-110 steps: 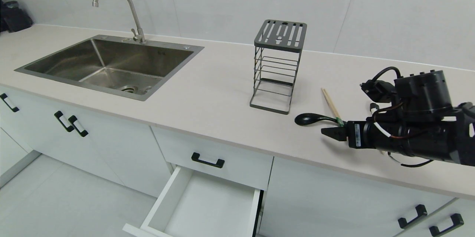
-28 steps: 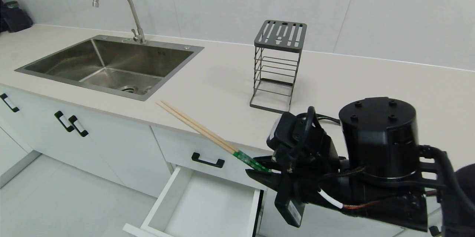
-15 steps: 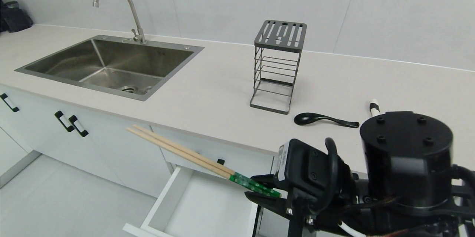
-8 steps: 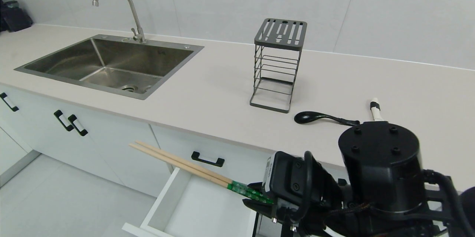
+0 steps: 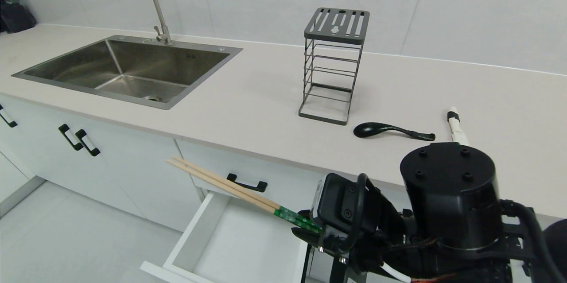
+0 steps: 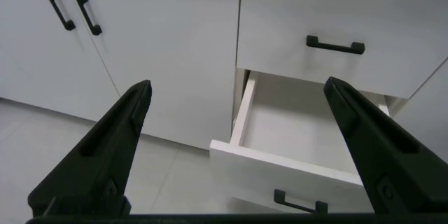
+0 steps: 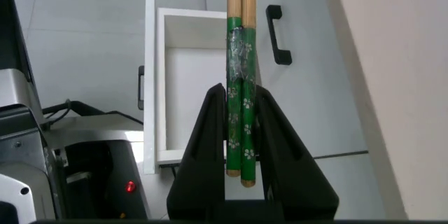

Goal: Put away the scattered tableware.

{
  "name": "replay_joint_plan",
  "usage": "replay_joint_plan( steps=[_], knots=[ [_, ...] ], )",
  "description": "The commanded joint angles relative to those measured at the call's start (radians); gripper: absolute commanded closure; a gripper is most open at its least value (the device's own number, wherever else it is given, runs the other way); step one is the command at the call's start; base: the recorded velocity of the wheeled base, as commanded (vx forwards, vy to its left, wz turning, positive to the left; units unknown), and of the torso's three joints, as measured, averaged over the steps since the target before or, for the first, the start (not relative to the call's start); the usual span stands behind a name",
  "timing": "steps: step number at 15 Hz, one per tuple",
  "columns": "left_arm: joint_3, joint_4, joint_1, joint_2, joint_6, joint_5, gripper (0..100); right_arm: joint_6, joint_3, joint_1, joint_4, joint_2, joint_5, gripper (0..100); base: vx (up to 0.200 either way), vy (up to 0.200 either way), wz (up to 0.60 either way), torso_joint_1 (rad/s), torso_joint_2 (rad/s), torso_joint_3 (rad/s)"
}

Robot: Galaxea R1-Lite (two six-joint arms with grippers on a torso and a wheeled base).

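Note:
A pair of wooden chopsticks [image 5: 226,184] with green patterned ends is clamped in my right gripper [image 5: 305,229], which is shut on the green part. They hang in the air, slanting over the open white drawer [image 5: 191,238] below the counter edge. The right wrist view has the chopsticks [image 7: 238,77] between the closed fingers [image 7: 210,147], above the drawer [image 7: 192,91]. A black spoon [image 5: 390,130] and a white-handled utensil [image 5: 454,123] lie on the counter behind my right arm. My left gripper [image 6: 236,84] is open and holds nothing, facing the drawer [image 6: 294,126] from in front of the cabinets.
A dark wire rack [image 5: 334,66] stands on the counter beside the spoon. A steel sink [image 5: 128,66] with a tap is at the left. Cabinet doors with black handles [image 5: 73,139] flank the drawer, and a second closed drawer front [image 5: 248,183] is above it.
My right gripper took the chopsticks off the counter and carried them out over the open drawer. The head camera has shifted a little in the last half second.

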Motion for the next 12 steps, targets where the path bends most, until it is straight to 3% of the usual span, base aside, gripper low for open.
replay_joint_plan(
  steps=[1,5,12],
  knots=[
    [0.000,0.001,0.000,0.001,0.000,0.000,0,-0.001,-0.006,0.001,0.000,0.004,0.000,100,0.000,0.000,0.00,-0.183,0.43,0.246],
    [0.000,0.001,0.000,0.001,0.000,0.000,0,-0.004,-0.016,0.009,0.000,0.034,0.003,100,0.000,0.000,0.00,-0.072,0.18,0.107],
    [0.000,0.001,0.000,0.001,0.000,0.000,0,0.002,-0.035,0.072,0.006,0.096,-0.003,100,0.000,0.000,0.00,-0.163,0.42,0.252]
  ],
)
